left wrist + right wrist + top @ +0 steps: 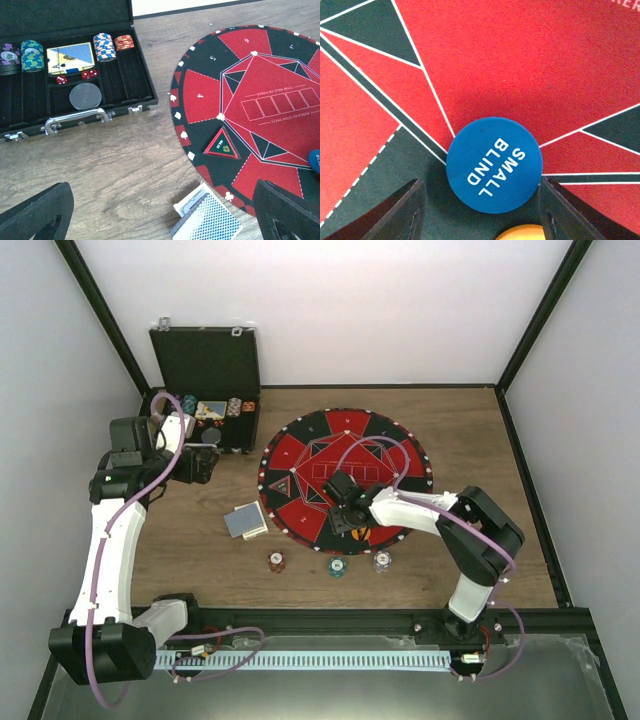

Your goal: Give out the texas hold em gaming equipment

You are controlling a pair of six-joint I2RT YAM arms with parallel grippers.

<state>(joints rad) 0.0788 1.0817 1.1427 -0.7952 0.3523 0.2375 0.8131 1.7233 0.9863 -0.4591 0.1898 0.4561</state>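
Your right gripper (480, 200) sits spread wide on the round mat (260, 75), fingers flanking the blue disc (493, 164) without touching it; the orange disc (520, 233) lies just beside. Your left gripper (161, 189) hangs open above the desk (125, 165), near the cards (207, 220).

A: The tabletop (125, 165) looks like wood grain, matt and faintly streaked.

B: The round mat (200, 95) reads as felt-like cloth, dull, with printed white lines.

A: The blue disc (494, 157) seems to be smooth plastic with a soft sheen.

B: The case (125, 75) has a dark ribbed lining, and its handle (75, 117) is bright polished metal.

A: The cards (207, 222) look like coated paper. The right arm's fingers (390, 217) are matt black plastic.
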